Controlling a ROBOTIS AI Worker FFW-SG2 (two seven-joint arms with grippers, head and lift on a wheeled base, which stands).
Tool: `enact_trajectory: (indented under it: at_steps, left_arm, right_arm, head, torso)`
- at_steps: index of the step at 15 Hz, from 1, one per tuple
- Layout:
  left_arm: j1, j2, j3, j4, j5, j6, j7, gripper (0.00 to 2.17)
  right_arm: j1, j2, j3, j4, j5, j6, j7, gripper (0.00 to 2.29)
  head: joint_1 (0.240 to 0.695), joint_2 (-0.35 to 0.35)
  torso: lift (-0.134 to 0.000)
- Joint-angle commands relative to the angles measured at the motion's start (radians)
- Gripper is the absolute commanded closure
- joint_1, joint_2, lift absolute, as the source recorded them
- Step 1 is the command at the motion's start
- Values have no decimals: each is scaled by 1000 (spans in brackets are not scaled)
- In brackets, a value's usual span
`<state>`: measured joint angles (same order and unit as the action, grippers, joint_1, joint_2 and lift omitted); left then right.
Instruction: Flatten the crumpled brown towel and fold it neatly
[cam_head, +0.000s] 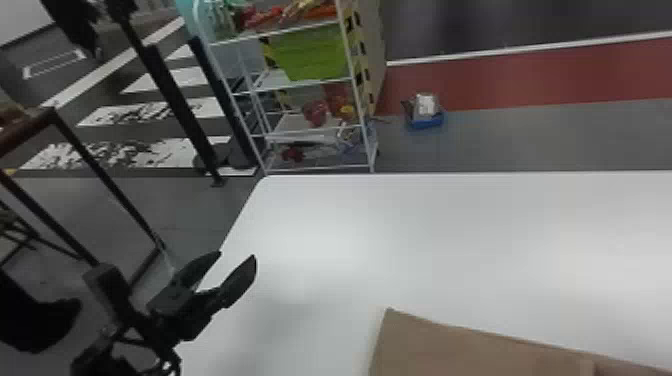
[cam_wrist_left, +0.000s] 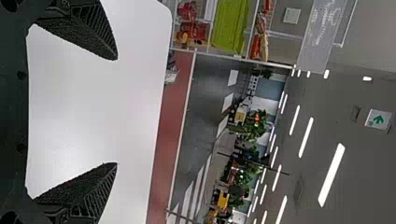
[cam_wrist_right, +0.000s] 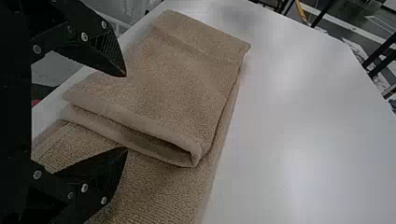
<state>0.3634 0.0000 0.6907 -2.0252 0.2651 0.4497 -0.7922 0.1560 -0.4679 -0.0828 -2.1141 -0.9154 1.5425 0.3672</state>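
Head view: left gripper (cam_head: 238, 255) aims toward two o'clock, spread; right gripper (cam_wrist_right: 126, 112) gapes, seemingly above the five-o'clock towel (cam_head: 450, 350).

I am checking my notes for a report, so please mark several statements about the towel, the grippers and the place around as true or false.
1. The brown towel lies on the white table. True.
2. The towel is crumpled into a ball. False: it lies mostly flat, with a part folded over.
3. The left gripper has closed jaws. False: they are open.
4. The right gripper's jaws are apart. True.
5. A red floor strip runs beyond the table. True.
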Motion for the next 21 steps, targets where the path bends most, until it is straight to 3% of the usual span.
enact_trajectory:
  at_steps: [1, 11, 21]
  left_arm:
    - [0, -3, 1, -1, 0, 1, -4, 76]
    - [0, -3, 21, 0, 11, 1, -25, 80]
    - [-1, -3, 29, 0, 16, 1, -27, 80]
  right_arm:
    - [-15, 0, 21, 23, 3, 30, -4, 404]
    - [-81, 31, 100, 86, 26, 30, -14, 505]
    - [-122, 41, 115, 121, 18, 30, -11, 647]
  head:
    - [695, 350]
    - [695, 350]
    - [695, 350]
  torso:
    - [-124]
    - [-124]
    - [-124]
